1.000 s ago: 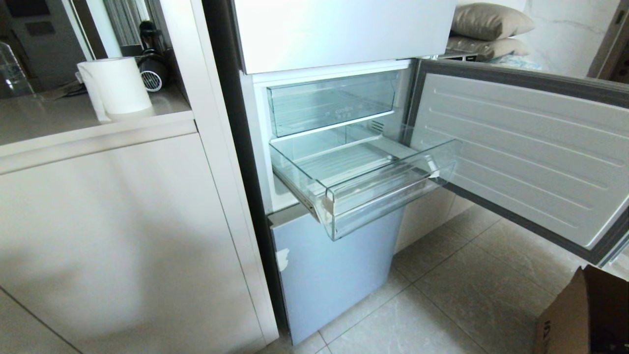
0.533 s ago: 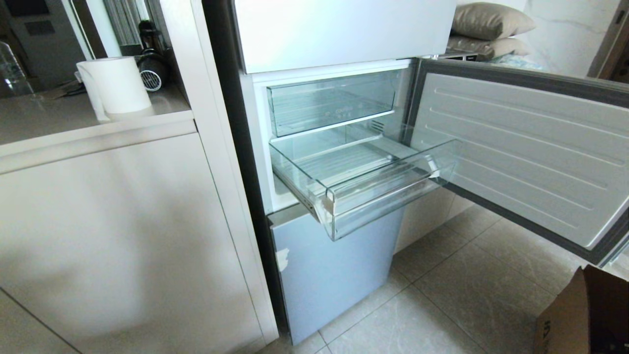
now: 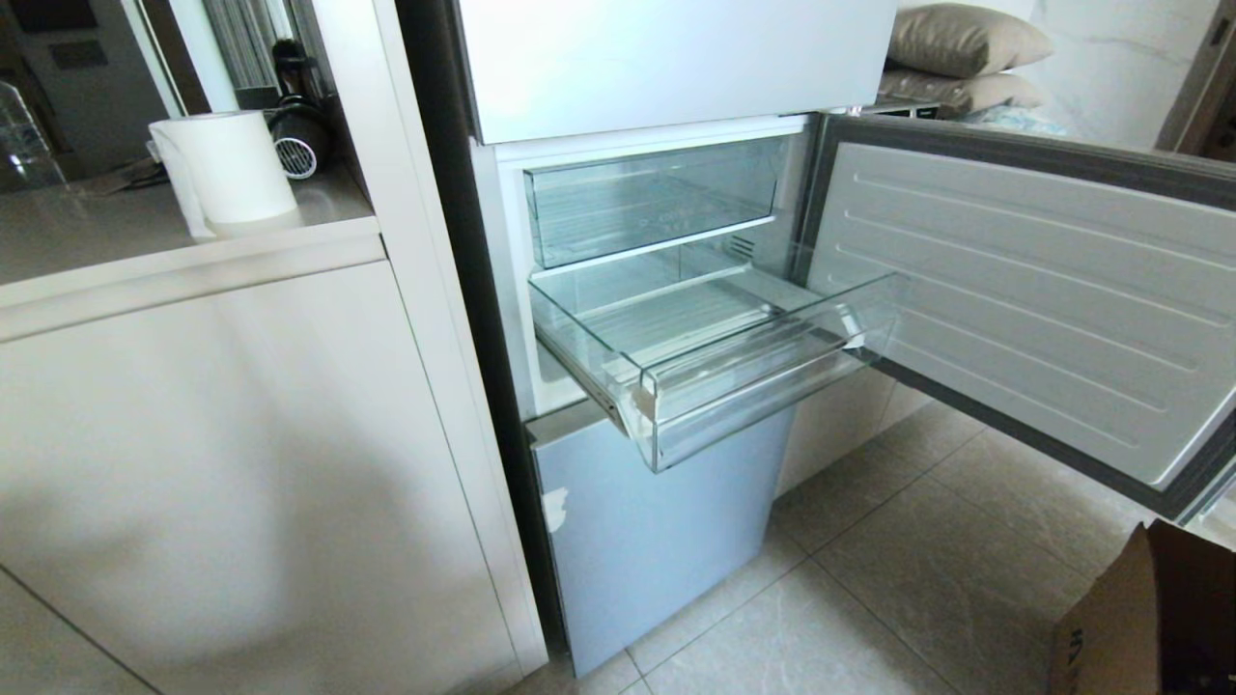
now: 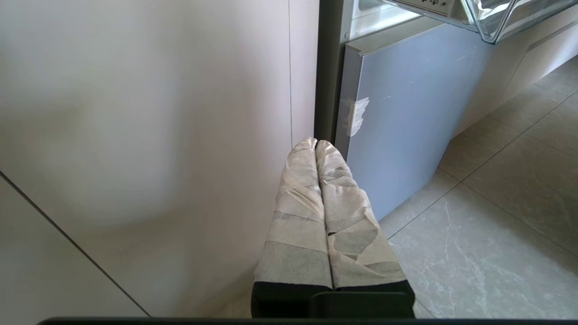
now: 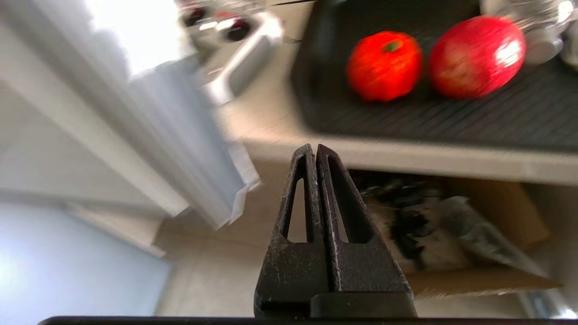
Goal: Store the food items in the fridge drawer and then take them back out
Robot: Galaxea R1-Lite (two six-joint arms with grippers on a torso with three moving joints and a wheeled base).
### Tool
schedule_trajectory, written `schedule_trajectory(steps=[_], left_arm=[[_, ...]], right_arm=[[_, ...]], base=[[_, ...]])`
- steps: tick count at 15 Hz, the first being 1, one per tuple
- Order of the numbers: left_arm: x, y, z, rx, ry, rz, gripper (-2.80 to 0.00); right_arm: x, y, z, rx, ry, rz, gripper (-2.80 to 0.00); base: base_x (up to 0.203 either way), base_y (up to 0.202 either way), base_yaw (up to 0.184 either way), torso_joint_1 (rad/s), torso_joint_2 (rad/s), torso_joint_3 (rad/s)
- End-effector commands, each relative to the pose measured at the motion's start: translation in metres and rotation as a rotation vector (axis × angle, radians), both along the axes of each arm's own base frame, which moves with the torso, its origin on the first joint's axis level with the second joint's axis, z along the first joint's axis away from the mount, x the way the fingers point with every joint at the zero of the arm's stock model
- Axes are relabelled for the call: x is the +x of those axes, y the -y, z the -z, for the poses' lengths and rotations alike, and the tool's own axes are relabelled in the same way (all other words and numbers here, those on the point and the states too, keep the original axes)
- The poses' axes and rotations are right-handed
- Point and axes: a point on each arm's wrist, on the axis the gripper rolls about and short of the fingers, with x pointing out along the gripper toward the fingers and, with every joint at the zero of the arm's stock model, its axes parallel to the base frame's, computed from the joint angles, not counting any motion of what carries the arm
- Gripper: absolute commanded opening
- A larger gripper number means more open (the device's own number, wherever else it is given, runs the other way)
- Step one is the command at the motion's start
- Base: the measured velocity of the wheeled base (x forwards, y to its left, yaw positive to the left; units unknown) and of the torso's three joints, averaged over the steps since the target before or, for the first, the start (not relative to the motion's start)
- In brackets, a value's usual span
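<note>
The right gripper (image 5: 315, 151) has its dark fingers pressed together with nothing between them, hanging in the air short of a pale counter edge. Beyond it, on a black tray (image 5: 451, 122), sit the two food items side by side, the orange-red one (image 5: 384, 65) just beside the red one (image 5: 477, 56), neither touched. The left gripper (image 4: 315, 144), its fingers wrapped in pale tape and likewise closed on nothing, hangs low near the grey lower fridge door (image 4: 397, 122). Farther off, the fridge drawer (image 3: 734, 376) stands pulled out and bare, the taller clear drawer (image 3: 652, 198) above it pushed in.
</note>
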Motion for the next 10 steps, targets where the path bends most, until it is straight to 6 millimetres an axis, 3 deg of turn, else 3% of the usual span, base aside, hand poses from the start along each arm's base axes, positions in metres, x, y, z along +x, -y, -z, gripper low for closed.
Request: schedule_trajectory(steps=[1,9,10], left_arm=[[0.0,0.0,0.0,0.0,0.0,-0.001,-2.8],[0.0,0.0,0.0,0.0,0.001,-0.001,-2.8],[0.0,0.0,0.0,0.0,0.0,-0.001,-2.8]], right_arm=[[0.015,0.048,0.021,0.05,-0.038,0.025,-2.8],[0.021,0.132,0.042,-0.003,-0.06,0.06,-2.8],[0.02,0.143,0.047,-0.017,-0.074,0.07,0.0]], base=[[0.0,0.0,0.0,0.0,0.0,0.0],[0.0,0.0,0.0,0.0,0.0,0.0],[0.0,0.0,0.0,0.0,0.0,0.0]])
